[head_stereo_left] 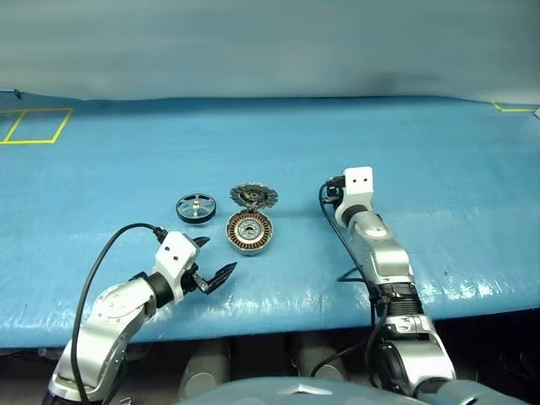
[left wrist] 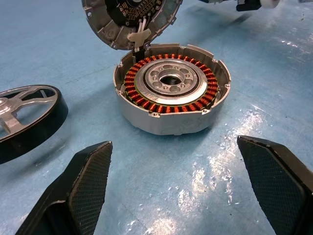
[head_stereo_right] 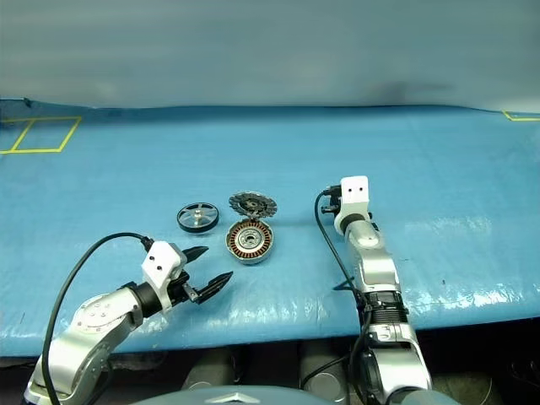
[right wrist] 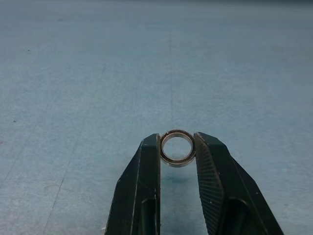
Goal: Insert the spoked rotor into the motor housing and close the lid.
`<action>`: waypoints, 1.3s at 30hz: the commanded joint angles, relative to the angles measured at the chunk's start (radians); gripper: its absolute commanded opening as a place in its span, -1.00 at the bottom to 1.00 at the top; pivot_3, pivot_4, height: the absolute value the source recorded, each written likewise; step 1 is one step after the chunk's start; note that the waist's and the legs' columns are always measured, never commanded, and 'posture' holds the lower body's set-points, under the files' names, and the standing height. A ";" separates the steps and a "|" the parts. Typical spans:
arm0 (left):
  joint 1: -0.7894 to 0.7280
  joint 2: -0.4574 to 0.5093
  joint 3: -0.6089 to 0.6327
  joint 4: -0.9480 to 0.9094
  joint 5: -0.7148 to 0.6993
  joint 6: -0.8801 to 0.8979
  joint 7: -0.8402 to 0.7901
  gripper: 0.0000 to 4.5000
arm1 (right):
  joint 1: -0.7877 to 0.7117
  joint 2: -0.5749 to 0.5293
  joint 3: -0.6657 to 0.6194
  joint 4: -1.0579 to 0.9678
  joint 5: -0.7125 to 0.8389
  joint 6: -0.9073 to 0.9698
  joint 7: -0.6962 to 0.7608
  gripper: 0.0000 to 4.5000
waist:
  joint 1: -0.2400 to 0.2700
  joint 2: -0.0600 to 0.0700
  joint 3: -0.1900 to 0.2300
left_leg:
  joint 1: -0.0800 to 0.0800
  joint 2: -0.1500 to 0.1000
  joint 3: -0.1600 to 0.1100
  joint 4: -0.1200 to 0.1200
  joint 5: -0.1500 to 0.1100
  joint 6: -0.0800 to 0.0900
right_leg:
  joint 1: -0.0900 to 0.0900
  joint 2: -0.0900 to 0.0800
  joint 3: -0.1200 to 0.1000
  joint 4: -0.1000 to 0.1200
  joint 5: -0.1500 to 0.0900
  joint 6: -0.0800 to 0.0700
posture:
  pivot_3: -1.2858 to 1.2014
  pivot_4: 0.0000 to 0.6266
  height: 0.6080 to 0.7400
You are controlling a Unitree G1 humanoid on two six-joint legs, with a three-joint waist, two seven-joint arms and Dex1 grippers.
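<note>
Blue table (head_stereo_left: 439, 160) lies bare around right hand (right wrist: 178, 147) clamped on small ring (right wrist: 177, 147), left hand (head_stereo_left: 213, 268) apart

Two head views look forward and down over the table (head_stereo_left: 422, 152); both wrist views sit close above it.

The light was even and fairly bright, falling from above. Glare lay in pale streaks on the blue tabletop (head_stereo_left: 439, 169), strongest along its wrinkled near edge, and as white patches in front of the motor housing (left wrist: 172, 96) in the left wrist view. Shadows were short and soft: a faint one under the housing, a dim one beneath the small ring (right wrist: 178, 147) in the right wrist view. There the far tabletop faded into soft blur, while the ring stayed sharp. The wall behind looked dull and grey.
</note>
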State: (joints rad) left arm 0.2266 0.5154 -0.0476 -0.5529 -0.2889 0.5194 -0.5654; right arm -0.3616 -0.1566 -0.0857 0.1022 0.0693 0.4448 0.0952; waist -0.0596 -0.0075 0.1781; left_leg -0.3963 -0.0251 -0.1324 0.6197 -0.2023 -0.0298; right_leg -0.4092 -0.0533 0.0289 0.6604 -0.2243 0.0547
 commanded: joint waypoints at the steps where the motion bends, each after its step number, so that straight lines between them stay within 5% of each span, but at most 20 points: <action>1: -0.001 -0.008 0.009 -0.038 -0.012 -0.011 0.006 1.00 | 0.046 -0.040 -0.018 -0.211 0.009 0.111 0.003 -0.71 | 0.002 0.000 0.000 | 0.000 0.000 0.000 0.000 0.000 0.000 | 0.000 0.000 0.000 0.000 0.000 0.000 | 0.03 -0.52 1.00; 12: -0.084 0.010 -0.015 0.018 -0.017 -0.004 -0.041 1.00 | 0.242 -0.192 0.003 -0.686 0.062 0.433 0.112 -0.71 | 0.018 0.000 0.000 | -0.003 0.000 0.001 0.000 0.000 0.000 | -0.002 -0.001 0.000 -0.001 0.000 0.001 | 0.03 -0.52 1.00; 21: -0.088 0.024 0.000 0.006 -0.018 0.002 -0.051 1.00 | 0.254 -0.311 0.118 -0.940 0.289 0.644 0.339 -0.71 | 0.022 -0.001 0.000 | -0.004 0.000 0.001 0.000 0.000 0.000 | -0.002 -0.002 -0.001 -0.002 -0.001 0.001 | 0.03 -0.52 1.00; 39: -0.025 0.013 0.021 -0.050 -0.020 -0.007 -0.013 1.00 | 0.093 -0.128 0.407 -0.569 0.196 0.383 0.294 -0.71 | 0.025 -0.004 0.002 | -0.005 -0.001 0.000 0.000 0.000 -0.001 | -0.003 -0.003 -0.002 -0.004 0.000 0.001 | 0.03 -0.52 1.00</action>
State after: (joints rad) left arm 0.1992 0.5306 -0.0427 -0.5553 -0.2965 0.5222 -0.5855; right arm -0.2531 -0.3006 0.3217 -0.4690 0.2755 0.8666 0.3960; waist -0.0350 -0.0113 0.1801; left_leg -0.4014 -0.0259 -0.1320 0.6192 -0.2027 -0.0304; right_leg -0.4120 -0.0563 0.0265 0.6558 -0.2245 0.0560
